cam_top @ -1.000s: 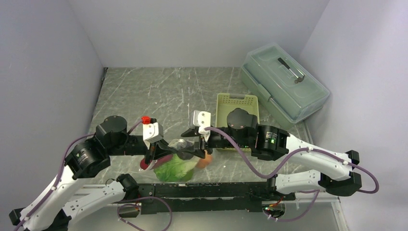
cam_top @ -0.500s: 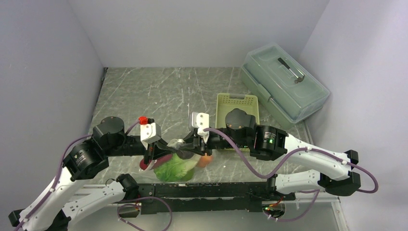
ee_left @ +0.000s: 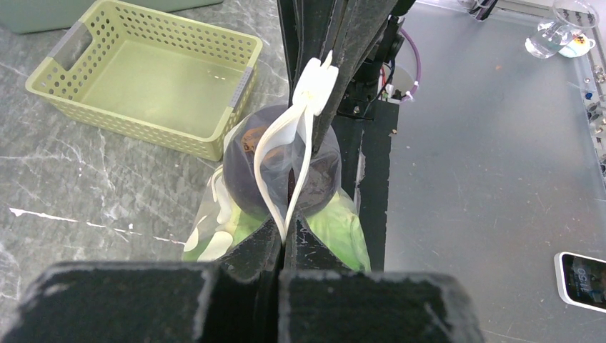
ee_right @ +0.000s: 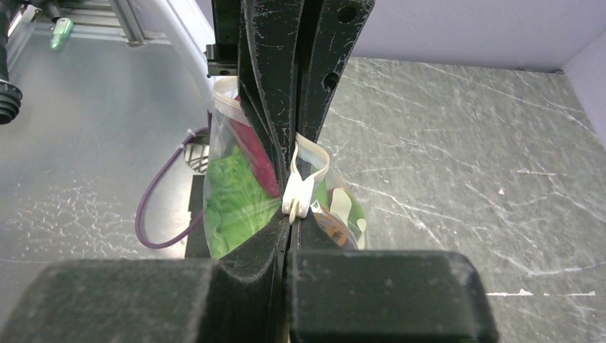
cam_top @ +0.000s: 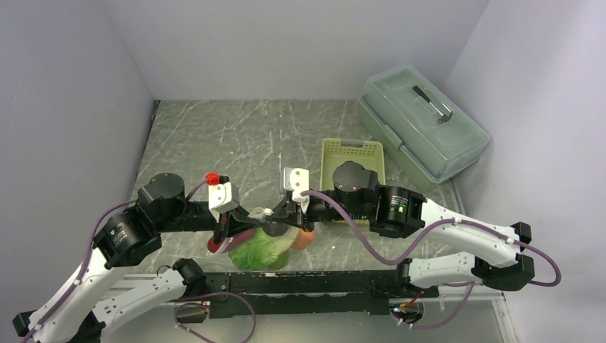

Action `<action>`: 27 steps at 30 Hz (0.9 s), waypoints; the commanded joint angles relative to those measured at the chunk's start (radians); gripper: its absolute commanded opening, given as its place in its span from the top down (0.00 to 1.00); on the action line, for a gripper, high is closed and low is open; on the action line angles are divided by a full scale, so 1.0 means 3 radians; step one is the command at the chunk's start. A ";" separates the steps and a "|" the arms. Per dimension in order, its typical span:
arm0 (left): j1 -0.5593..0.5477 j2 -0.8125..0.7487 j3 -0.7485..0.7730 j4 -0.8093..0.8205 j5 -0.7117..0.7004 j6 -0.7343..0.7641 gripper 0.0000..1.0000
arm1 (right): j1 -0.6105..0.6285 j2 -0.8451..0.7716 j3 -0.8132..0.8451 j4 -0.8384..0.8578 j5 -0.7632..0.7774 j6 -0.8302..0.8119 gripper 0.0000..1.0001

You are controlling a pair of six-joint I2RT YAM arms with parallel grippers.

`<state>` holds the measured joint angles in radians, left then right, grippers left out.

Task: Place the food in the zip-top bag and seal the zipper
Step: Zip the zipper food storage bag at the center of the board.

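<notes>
The zip-top bag (cam_top: 251, 251) hangs between my two grippers at the table's near edge, and food shows through it. I see leafy lettuce (cam_top: 261, 250), a dark maroon ball (ee_left: 246, 171), a red piece (ee_right: 251, 151) and an orange ball (cam_top: 304, 241). My left gripper (ee_left: 286, 232) is shut on one end of the zipper (ee_left: 268, 157). The zipper's two whitish strips bow apart between the grippers. They meet at a white end tab (ee_right: 296, 196), and my right gripper (ee_right: 289, 220) is shut on it. In the top view the left gripper (cam_top: 227, 227) and right gripper (cam_top: 275, 219) face each other closely.
A pale green slotted basket (cam_top: 350, 148) stands empty just behind the right arm. A large translucent lidded box (cam_top: 421, 121) sits at the back right by the wall. The black base rail (cam_top: 314, 282) runs right under the bag. A phone (ee_left: 580, 280) lies off the table.
My right gripper's jaws have closed onto the zipper's end tab. The left gripper has stayed shut on the other end.
</notes>
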<state>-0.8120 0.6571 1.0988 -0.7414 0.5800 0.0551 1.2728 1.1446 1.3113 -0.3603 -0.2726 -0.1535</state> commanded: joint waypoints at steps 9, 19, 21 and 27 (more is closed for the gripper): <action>0.0007 -0.0023 0.0053 0.0268 0.0158 -0.0041 0.76 | -0.0004 0.0141 0.0360 -0.0211 -0.0041 -0.0024 1.00; 0.0007 -0.0060 0.0078 0.0270 0.0055 -0.0011 0.52 | -0.0007 0.0287 0.0609 -0.0599 -0.0077 -0.0028 1.00; 0.0007 -0.0061 0.0077 0.0311 0.0064 -0.0010 0.52 | -0.0004 0.0306 0.0619 -0.0640 -0.0093 -0.0025 1.00; 0.0007 -0.0022 0.0055 0.0459 0.0114 -0.0039 0.52 | -0.0004 0.0341 0.0637 -0.0684 -0.0139 0.0000 1.00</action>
<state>-0.8124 0.6491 1.0988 -0.6804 0.5968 0.0555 1.2728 1.2495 1.4410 -0.5957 -0.2813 -0.1566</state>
